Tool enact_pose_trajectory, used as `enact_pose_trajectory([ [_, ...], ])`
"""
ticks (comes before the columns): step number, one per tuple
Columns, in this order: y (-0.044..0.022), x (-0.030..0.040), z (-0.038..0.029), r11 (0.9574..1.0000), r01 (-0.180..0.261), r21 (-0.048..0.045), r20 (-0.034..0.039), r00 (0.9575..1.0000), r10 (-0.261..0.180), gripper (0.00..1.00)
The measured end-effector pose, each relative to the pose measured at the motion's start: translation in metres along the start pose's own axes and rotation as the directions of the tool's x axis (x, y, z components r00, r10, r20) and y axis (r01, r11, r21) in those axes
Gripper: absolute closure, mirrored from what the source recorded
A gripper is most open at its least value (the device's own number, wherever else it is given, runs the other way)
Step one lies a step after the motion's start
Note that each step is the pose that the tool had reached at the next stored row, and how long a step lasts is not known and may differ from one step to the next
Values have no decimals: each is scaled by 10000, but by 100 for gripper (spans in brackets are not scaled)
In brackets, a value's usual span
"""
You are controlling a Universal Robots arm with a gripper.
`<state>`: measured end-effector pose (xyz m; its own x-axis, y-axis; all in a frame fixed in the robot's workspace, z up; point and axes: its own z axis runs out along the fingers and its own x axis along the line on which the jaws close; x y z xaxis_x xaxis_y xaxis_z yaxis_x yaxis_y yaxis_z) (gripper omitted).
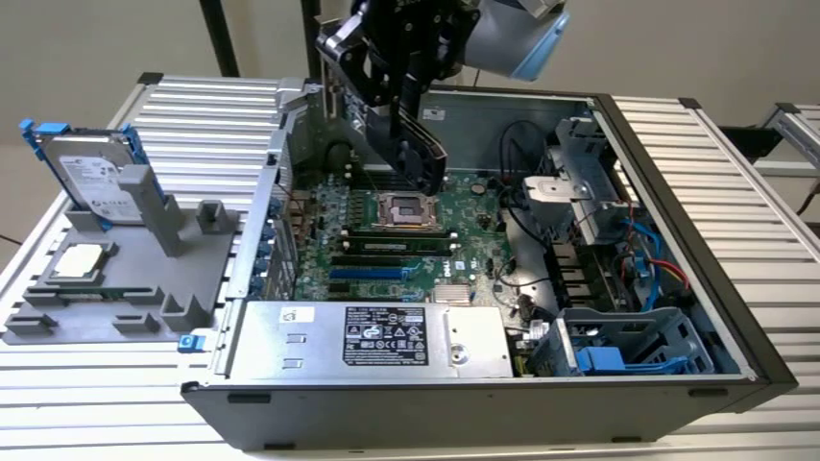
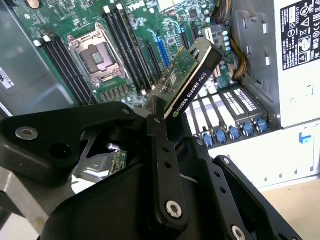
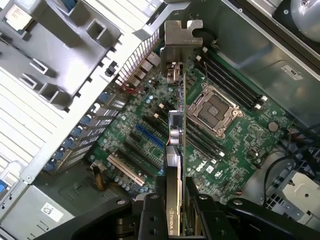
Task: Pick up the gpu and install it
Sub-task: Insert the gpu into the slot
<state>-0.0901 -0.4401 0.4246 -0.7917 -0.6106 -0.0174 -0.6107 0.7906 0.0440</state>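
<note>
Mid-carry: the end effector (image 1: 410, 113), clamped on the gpu (image 1: 420, 158), hangs upper centre in the exterior view, card edge-down above the motherboard (image 1: 494, 226), not yet seated; seating will likely call for squaring its edge over a slot

Up over the motherboard (image 1: 481, 230), inside the open case (image 1: 448, 418): gpu (image 1: 413, 144), clamped in the gripper (image 1: 399, 82), close by the CPU socket (image 1: 407, 209). Along the near edge, power supply (image 1: 372, 336). Out at the exterior view's left, on the fixture (image 1: 90, 307): hard drive (image 1: 90, 178) upright at the far end, CPU chip (image 1: 80, 261) lying nearer.
</note>
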Motion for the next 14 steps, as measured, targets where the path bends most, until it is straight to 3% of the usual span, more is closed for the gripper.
enact_pose_trajectory([
  [14, 0, -1, 0, 9979, 654, -12, -28, 9979, -654, 100],
])
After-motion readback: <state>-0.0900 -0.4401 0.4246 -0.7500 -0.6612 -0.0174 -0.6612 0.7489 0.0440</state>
